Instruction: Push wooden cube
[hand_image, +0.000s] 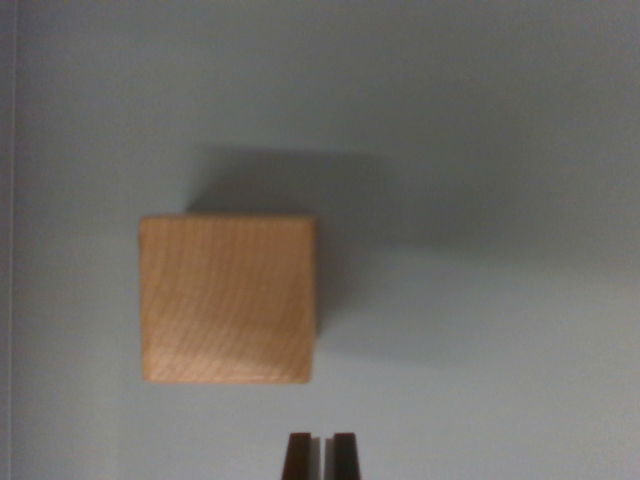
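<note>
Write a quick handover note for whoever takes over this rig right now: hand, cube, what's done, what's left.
Hand: fingertips nearly together at the bottom edge of the wrist view, holding nothing.
Wooden cube: sits flat on the grey table, beyond the fingertips and slightly toward the wrist view's left, with a gap between them.
Done: hand roughly lined up near the cube.
Left: make contact and push the cube.

A plain, pale grey-blue tabletop (500, 150) carries one light wooden cube (228, 300), lying toward nine o'clock of centre.
</note>
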